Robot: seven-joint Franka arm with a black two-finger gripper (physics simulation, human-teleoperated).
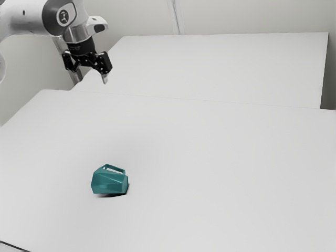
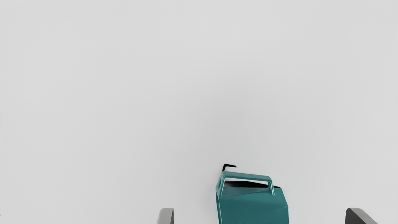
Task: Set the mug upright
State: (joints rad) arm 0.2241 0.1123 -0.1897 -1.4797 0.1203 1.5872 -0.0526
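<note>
One teal mug (image 1: pixel 109 181) is seen on its side on the near worktop (image 1: pixel 210 173) and must be righted; nothing is held by the wide-open hand (image 2: pixel 260 214).

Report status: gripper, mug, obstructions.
Gripper open, raised above the table. Mug on its side, not yet upright, handle up. Nothing seen in the way.

No readable text, brand or number. Round emblem (image 1: pixel 63 17) on dark joint cover (image 1: pixel 49 20) of arm (image 1: pixel 23 22), symbol unclear; faint marking (image 1: pixel 74 48) on black wrist section (image 1: pixel 86 49), illegible.
</note>
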